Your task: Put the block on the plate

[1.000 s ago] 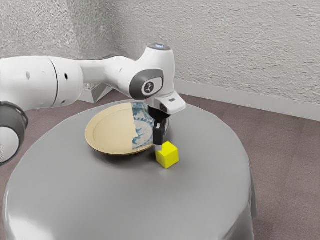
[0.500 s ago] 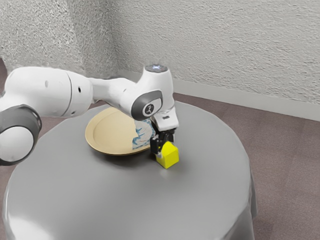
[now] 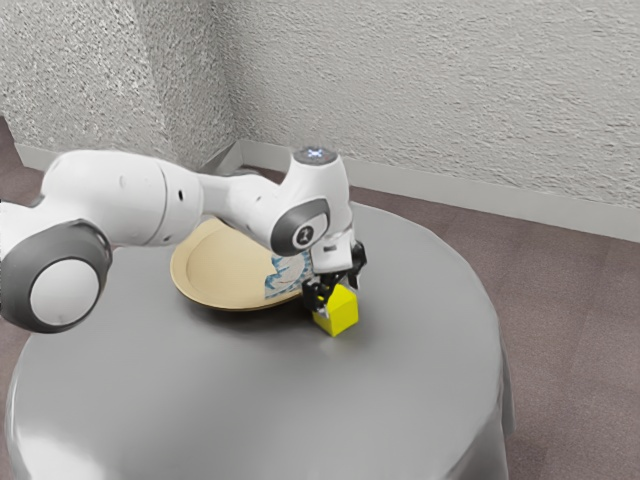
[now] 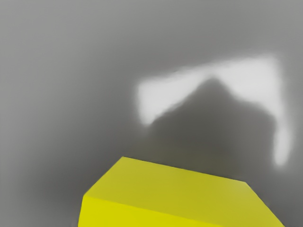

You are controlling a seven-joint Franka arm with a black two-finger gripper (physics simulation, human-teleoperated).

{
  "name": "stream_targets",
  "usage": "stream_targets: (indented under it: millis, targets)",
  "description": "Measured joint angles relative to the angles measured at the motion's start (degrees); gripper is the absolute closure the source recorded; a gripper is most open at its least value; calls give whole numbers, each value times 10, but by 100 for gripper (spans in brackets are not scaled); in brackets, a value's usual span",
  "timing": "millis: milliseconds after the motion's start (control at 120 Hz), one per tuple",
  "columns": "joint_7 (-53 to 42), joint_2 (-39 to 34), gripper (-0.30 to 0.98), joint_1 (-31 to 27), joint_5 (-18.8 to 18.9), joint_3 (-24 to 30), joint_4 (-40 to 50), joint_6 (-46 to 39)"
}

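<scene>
The yellow block sat on the grey tablecloth, just beside the tan plate, toward the exterior view's right. Around it the black two-finger gripper stood wide open, gripping nothing. A good grasp called for fingers squared to opposite faces (a corner pinch might twist it) before closing. The shallow plate's visible part showed blue-and-white patterning.

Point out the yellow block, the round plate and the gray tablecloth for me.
Yellow block (image 3: 345, 314): exterior view, on a side face.
Round plate (image 3: 222, 265): exterior view, on the bare tan part of its inner surface.
Gray tablecloth (image 3: 250, 400): exterior view, on the bare part covering the tabletop.
</scene>
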State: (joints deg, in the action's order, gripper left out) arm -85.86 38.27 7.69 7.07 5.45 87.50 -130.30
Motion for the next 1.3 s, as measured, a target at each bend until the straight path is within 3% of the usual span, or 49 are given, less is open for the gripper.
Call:
stream_targets:
  millis: [258,617,1300]
  targets:
    - [-32,13,0,-8,0,1,-3,-8]
    - [-59,16,18,-14,-3,8,-5,-18]
    - [-81,12,26,-16,-4,27,-20,-20]
